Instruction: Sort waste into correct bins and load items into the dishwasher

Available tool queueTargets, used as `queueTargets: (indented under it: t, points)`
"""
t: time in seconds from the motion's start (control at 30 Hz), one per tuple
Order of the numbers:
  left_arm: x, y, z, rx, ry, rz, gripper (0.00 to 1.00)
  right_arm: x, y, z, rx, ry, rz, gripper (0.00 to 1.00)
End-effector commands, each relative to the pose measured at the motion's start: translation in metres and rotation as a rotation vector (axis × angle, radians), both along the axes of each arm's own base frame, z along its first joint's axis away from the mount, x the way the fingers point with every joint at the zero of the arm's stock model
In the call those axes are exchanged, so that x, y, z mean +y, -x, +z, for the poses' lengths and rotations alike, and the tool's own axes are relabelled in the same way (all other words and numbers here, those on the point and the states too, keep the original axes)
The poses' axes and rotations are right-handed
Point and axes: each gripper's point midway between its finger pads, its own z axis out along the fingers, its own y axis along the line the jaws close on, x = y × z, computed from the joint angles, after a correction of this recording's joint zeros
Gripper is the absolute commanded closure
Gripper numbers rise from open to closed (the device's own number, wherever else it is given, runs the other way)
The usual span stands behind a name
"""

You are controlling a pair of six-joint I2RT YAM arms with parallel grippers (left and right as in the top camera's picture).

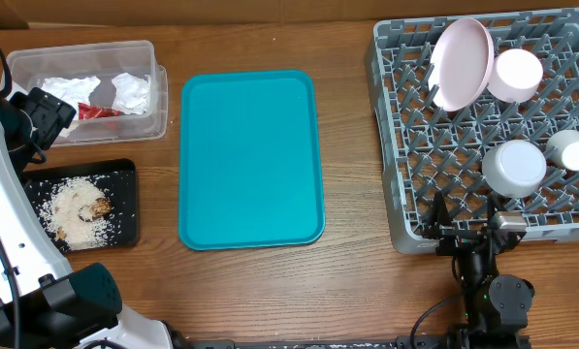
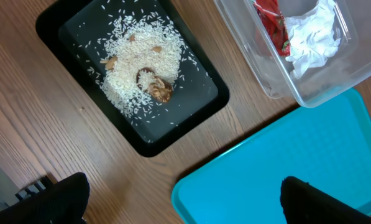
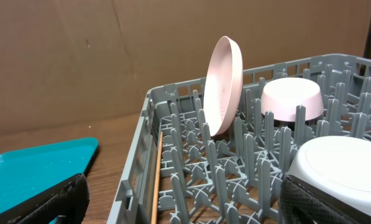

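Napkins (image 1: 132, 92) and a red scrap (image 1: 100, 111) lie in the clear tub (image 1: 160, 97), far left on the bench (image 1: 357, 291). Rice (image 1: 74, 208) with a few brown bits (image 1: 99, 206) is heaped in the black tray (image 1: 124, 184), just near of the tub; some grains are scattered toward the tray's rim. Teal tray (image 1: 250, 160) lies mid-bench, between tub and rack.

Rack (image 1: 386, 136) on the right carries 4 items. Large plate (image 1: 462, 63) stands on edge among the pegs (image 3: 247, 149) at the far side, tilted a little. Small dish (image 1: 515, 75) sits just right of it, upside down on the pegs. Bowl (image 1: 514, 167) sits nearer, also upside down, grey rim low. Cup (image 1: 570, 150) is just right of the bowl, close to the rack's right wall; which way up, cannot tell.

Left pincer (image 2: 185, 202): fingers (image 2: 61, 202) spread wide, nothing between them. It hangs over the bench near the spot where black tray, tub and teal tray come close together. Right pincer (image 3: 185, 205): fingers (image 3: 48, 202) likewise wide apart, holding nothing. It is at the rack's near wall, facing the far side, with plate and dish ahead and the bowl close on its right.
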Motion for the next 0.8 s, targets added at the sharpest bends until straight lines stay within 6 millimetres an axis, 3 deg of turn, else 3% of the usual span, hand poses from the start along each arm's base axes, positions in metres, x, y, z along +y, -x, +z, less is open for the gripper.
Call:
queueTargets:
  t: [0.0, 0.43, 0.57, 0.77]
  points:
    - [0.004, 0.001, -0.003, 0.016, -0.009, -0.003, 0.0, -0.002, 0.0, -0.003, -0.003, 0.003, -0.011, 0.0]
    - [0.003, 0.002, -0.01, 0.057, -0.006, -0.066, 0.0, -0.002, 0.0, -0.003, -0.003, 0.003, -0.011, 0.0]
    - [-0.019, 0.0, -0.013, 0.048, 0.03, -0.116, 0.0, -0.002, 0.0, -0.003, -0.003, 0.003, -0.011, 0.0]
    - [-0.061, -0.019, -0.01, -0.077, -0.07, -0.359, 0.0, -0.002, 0.0, -0.003, -0.003, 0.003, -0.011, 0.0]
